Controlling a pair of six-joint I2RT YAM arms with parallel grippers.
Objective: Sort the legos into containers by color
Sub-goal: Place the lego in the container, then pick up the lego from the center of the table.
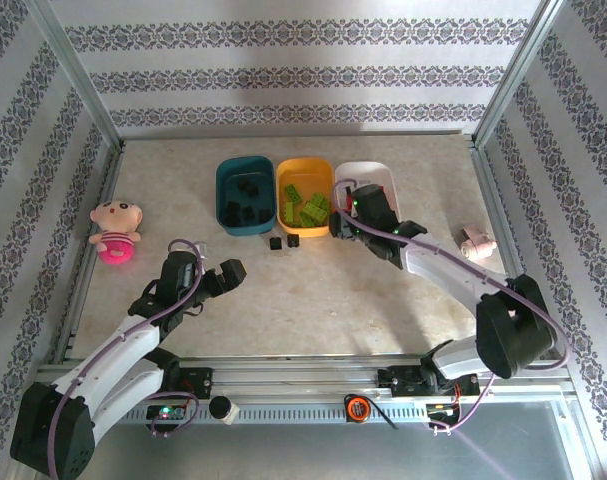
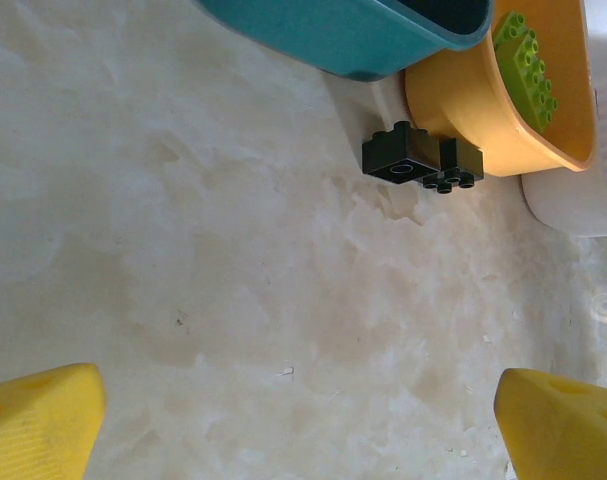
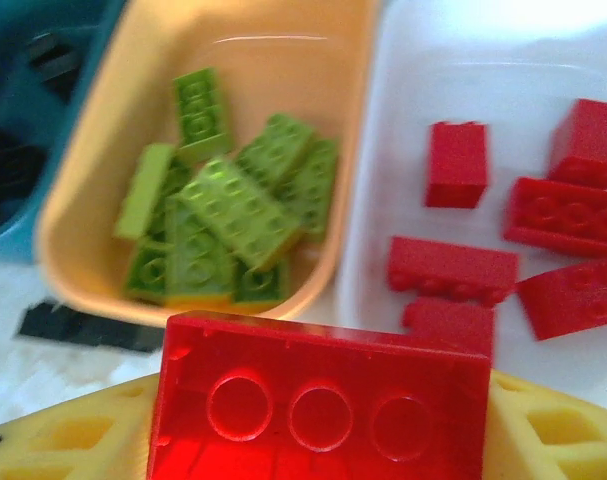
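Now the right hand [image 1: 355,212] is gripping a red studded plastic brick [image 3: 323,400] over the shallow white plastic tub [image 1: 379,174]'s left rim; the left hand [image 1: 226,272] is hovering wide open near two black bricks [image 2: 398,157].

Bright, even light, soft shadows; blurry right-wrist view, glare on white tub [image 3: 513,70]

The red lego [image 3: 318,400] clamped in my right end effector [image 3: 318,450] is smooth, glossy plastic. My fingers [image 3: 553,430] are matt yellow plastic with moulded recesses. The orange-yellow tub [image 3: 93,170] and the white tub [image 3: 403,120] are shiny, smooth plastic. The desk [image 2: 233,280] looks smooth, marbled beige with a faint sheen. The pink doll [image 1: 117,232] is soft plush cloth.
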